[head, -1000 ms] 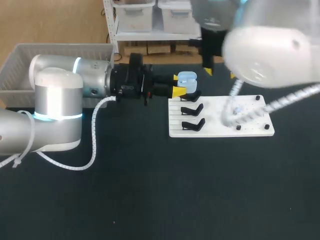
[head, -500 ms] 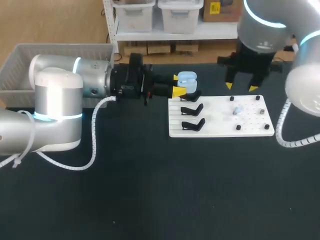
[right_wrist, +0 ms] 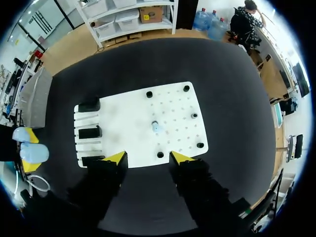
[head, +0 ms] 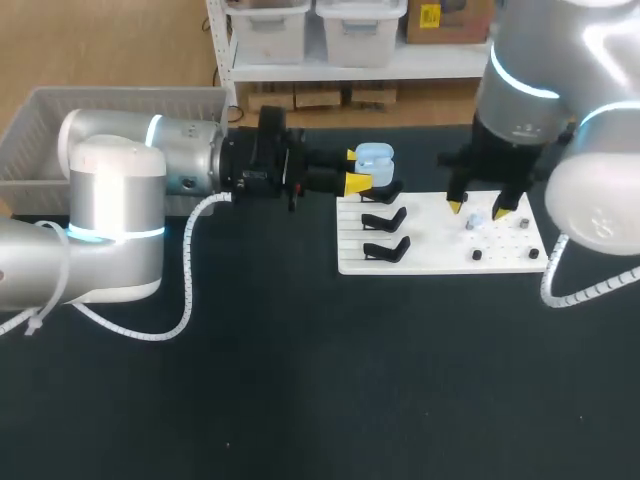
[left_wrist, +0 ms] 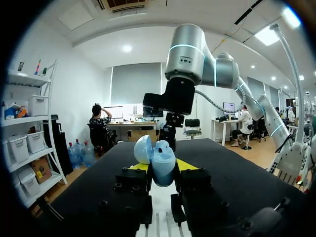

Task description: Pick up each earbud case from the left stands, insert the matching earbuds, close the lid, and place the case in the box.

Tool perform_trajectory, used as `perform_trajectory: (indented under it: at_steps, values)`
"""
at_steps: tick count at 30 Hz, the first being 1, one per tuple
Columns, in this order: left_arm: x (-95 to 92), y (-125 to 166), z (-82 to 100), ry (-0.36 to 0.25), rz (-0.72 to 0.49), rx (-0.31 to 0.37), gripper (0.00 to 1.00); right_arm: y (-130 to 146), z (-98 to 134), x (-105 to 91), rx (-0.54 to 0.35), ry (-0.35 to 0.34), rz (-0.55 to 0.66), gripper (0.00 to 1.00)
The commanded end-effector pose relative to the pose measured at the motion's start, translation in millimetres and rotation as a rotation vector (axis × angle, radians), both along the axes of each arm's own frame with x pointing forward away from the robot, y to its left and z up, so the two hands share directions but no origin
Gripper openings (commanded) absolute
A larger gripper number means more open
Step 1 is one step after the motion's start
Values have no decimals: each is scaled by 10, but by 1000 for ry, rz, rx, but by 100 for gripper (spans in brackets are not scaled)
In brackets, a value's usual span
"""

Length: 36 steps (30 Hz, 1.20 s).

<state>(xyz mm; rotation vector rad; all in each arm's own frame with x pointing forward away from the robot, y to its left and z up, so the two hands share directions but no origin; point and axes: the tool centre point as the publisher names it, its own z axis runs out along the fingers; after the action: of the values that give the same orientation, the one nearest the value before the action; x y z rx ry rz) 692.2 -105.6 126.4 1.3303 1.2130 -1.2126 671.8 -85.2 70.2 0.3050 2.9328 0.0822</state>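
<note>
Left tool [head: 356,169] clamped on case [head: 375,156]; right tool [head: 478,209] spread over earbud [head: 476,218].
Earbud could be knocked aside by off-centre descent.

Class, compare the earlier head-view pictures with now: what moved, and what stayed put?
The right gripper swept in, then came from the white board's far edge to hang open above the earbud on it. The left gripper stayed put, shut on the open earbud case; the stands are unchanged.
</note>
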Motion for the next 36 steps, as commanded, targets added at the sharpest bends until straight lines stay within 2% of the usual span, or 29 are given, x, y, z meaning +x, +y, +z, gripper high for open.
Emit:
perform_trajectory:
  at_steps: [1, 5, 19, 36]
  values:
    - [-17, 3, -6, -4, 5, -2, 0, 16, -154, 109, 5, 25, -11, 47]
    - [-17, 3, -6, -4, 5, -2, 0, -16, -230, 120, 13, 34, -25, 43]
    - [-17, 3, -6, -4, 5, -2, 0, -143, -388, 170, 11, 31, -55, 40]
    - [-17, 3, -6, -4, 5, -2, 0, -139, -508, 242, 30, 35, -73, 32]
